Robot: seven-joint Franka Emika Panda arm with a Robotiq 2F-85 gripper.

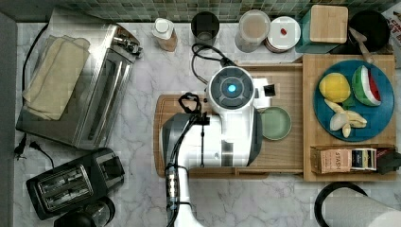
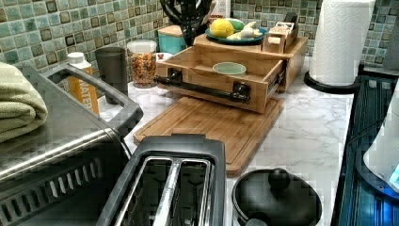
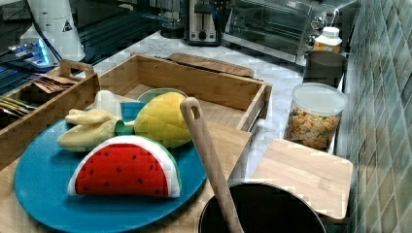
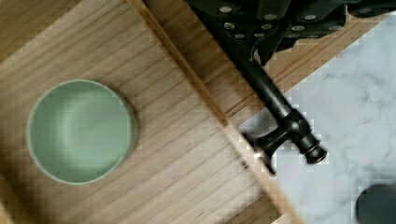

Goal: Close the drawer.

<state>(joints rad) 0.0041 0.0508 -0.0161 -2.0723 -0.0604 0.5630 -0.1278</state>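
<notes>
Marble table (image 2: 310,127). In the left view we've got one cutting board (image 2: 211,127) nearest, then the one drawer (image 2: 221,77) pulled out over it, its black bar handle (image 2: 202,88) facing us and running crosswise. One green bowl (image 2: 229,68) sits inside. Claw (image 4: 266,44) sits above the handle; it's holding nothing.

bowl (image 2: 229,68) in the open drawer (image 2: 221,80), drawer over the cutting board (image 2: 211,127), plate (image 2: 235,40) on top

One drawer (image 2: 221,77), one bowl (image 2: 229,68), one plate (image 1: 384,124).
</notes>
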